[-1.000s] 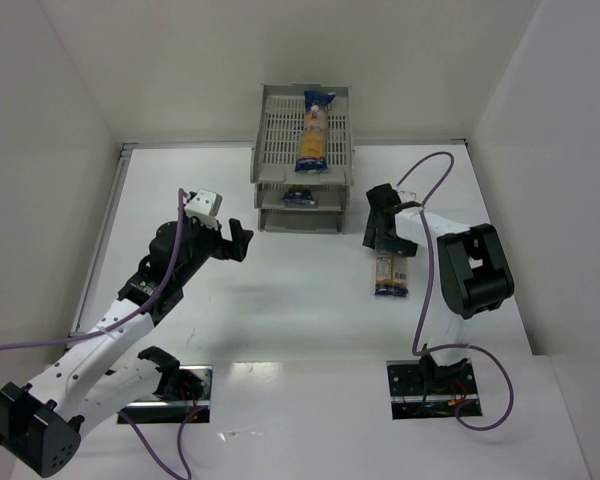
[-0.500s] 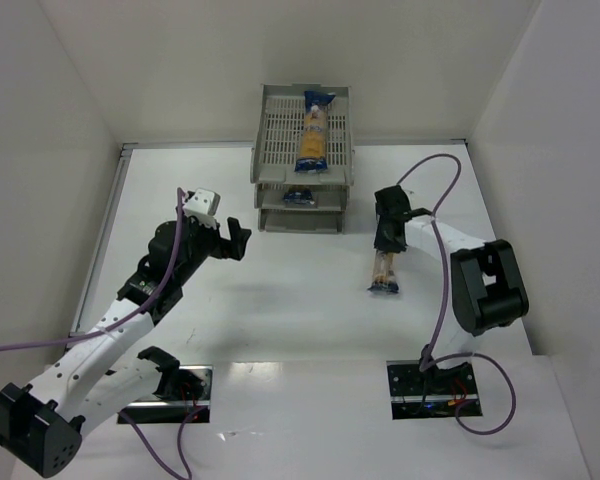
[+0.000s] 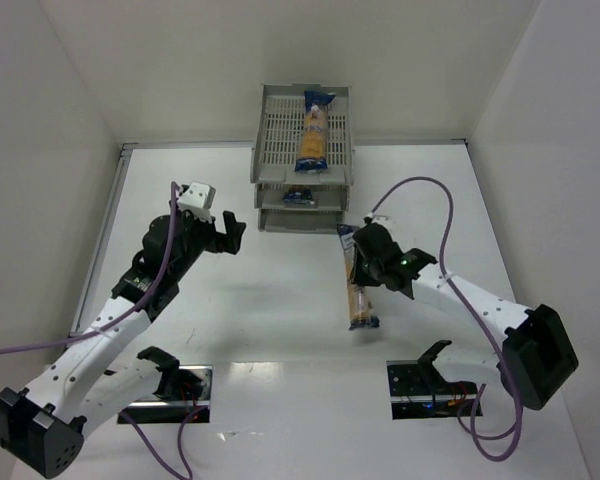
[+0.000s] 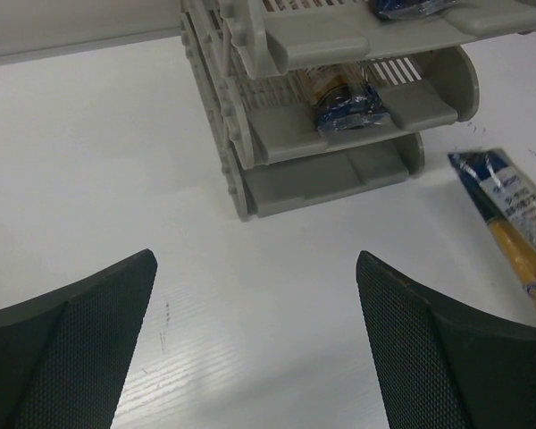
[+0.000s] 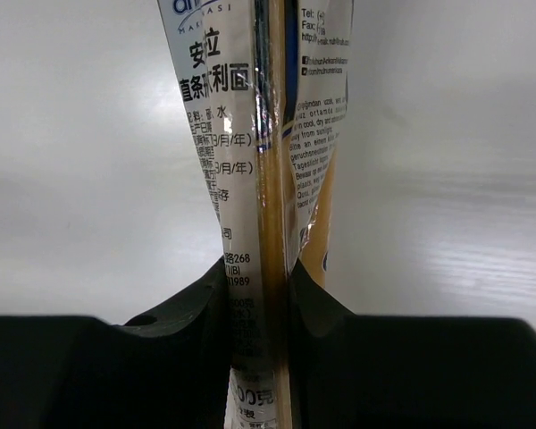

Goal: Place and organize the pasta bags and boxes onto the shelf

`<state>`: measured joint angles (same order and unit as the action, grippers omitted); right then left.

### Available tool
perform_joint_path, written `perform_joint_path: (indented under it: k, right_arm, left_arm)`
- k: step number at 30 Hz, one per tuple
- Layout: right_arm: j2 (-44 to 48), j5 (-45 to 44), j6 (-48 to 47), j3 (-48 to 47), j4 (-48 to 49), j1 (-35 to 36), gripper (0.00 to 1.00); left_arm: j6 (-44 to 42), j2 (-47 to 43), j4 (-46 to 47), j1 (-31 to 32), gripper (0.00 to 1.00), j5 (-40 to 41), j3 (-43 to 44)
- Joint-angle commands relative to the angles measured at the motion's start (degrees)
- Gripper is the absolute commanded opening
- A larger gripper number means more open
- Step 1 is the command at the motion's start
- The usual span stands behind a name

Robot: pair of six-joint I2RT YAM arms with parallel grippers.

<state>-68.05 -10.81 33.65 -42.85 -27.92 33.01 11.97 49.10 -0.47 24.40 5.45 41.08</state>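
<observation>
Top external, three packets point(image 3: 314, 135), right end effector point(image 3: 361, 262) gripping one, left end effector point(image 3: 228, 233) spread

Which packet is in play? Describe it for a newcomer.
Find the grey three-tier rack at the far side of the table. In front of it, the right pincer clamps a long clear pasta packet. The top-tray packet and middle-tray packet lie inside it; this one isn't.

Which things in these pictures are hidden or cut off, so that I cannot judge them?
- Middle-tray packet: left wrist and top views show just its near end; the top tray covers the rest.
- Bottom tray: its inside is hidden by the trays above, both views.
- Held packet: right wrist view cuts off both ends.
</observation>
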Motion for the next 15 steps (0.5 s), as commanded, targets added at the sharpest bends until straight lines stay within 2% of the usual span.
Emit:
perform_joint_path:
  k: [1,4,7,10,12,15]
  right_arm:
    - [1.0,-2.8,5.0,-2.8,1.7,7.5,0.0]
    - [2.5,-3.8,5.7,-2.1,6.6,14.8,0.0]
    - [1.5,-3.8,4.9,-1.4,7.7,18.8,0.0]
    - [-1.0,-3.3,3.5,-2.7,10.5,20.2,0.0]
    - [-2.5,-6.1,3.5,-5.0,13.5,20.2,0.0]
    - [-9.9,-9.2,1.1,-10.1,19.4,20.2,0.0]
  left_arm:
    - [-1.2,-0.1,-1.3,-0.4,1.0,1.8,2.9]
    - [-0.6,-0.8,-2.0,-2.3,1.0,1.8,2.9]
    - [1.9,-1.9,-2.6,-5.5,1.0,-0.1,2.9]
    - [3.3,-3.3,-3.7,-8.2,1.0,-1.2,2.3]
    - [4.0,-3.8,-4.4,-10.0,1.0,-1.8,2.3]
    - [4.6,-4.5,-5.6,-11.2,1.0,-2.5,2.3]
